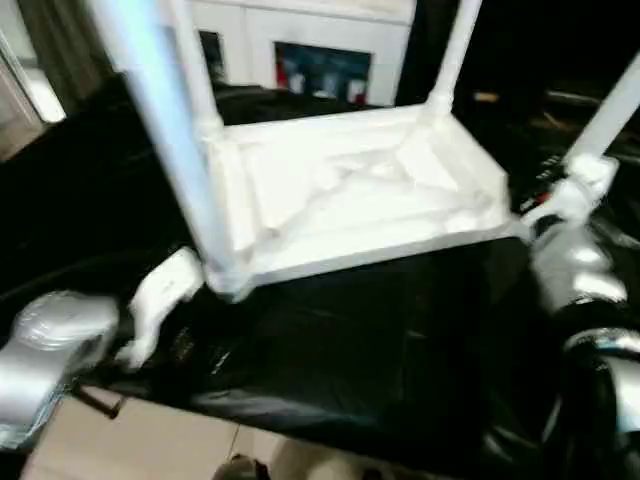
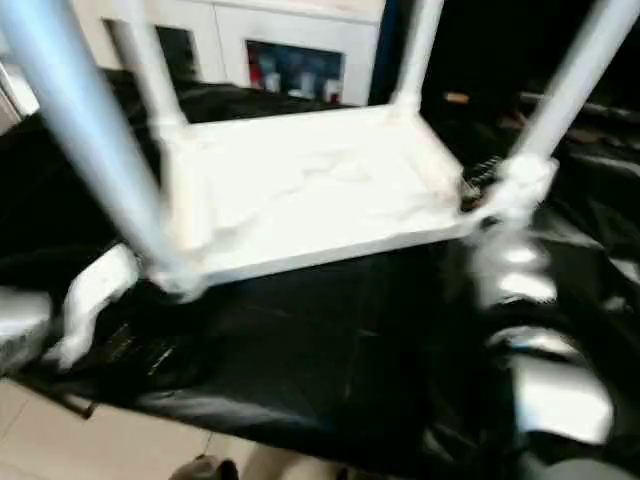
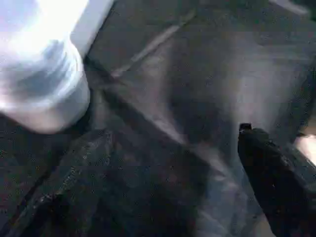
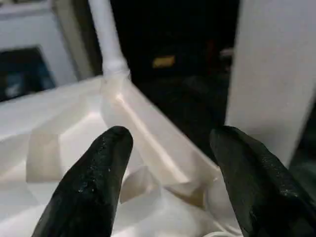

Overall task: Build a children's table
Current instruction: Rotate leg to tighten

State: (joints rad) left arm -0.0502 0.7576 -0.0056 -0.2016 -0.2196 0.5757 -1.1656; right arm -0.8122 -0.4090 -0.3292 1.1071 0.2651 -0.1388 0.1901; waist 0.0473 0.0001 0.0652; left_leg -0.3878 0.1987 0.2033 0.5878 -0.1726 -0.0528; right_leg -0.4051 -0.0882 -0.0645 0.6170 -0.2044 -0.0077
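Between the two grippers, the children's table [image 1: 350,195] lies upside down on a black cloth [image 1: 370,350], ribbed underside up, with four legs rising from its corner sockets. Just beyond the left gripper [image 3: 173,143], the near-left leg [image 1: 165,120] stands in its corner socket [image 3: 42,94]; the left gripper's fingers [image 3: 274,168] are spread wide apart over the cloth, gripping nothing. Ahead of the right gripper [image 4: 170,148] is the near-right corner of the top; its fingers [image 4: 98,173] are only partly open, with the near-right leg [image 4: 274,69] just beyond one fingertip. Whether that fingertip touches the leg cannot be determined. Beyond the table stands a white cabinet [image 1: 310,45].
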